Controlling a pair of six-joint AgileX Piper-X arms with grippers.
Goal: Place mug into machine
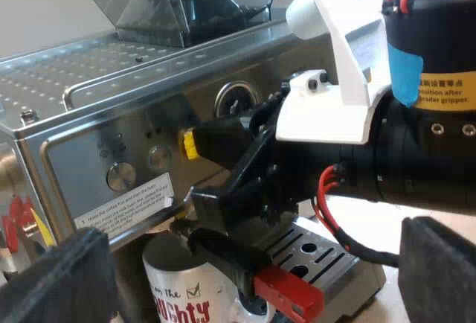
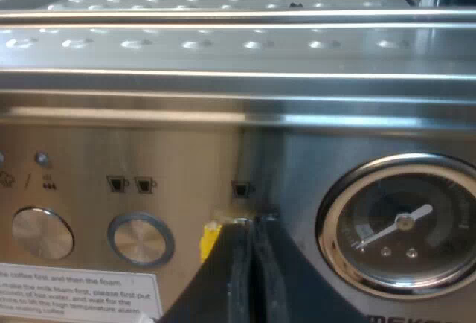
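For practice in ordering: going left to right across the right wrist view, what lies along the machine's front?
Round brushed-metal knob, round metal push button, right gripper with black fingers shut, round glass-faced pressure gauge.

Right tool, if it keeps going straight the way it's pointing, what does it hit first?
The machine's front panel, between the round button and the pressure gauge. The right tool looks nearly on it, though depth is unclear.
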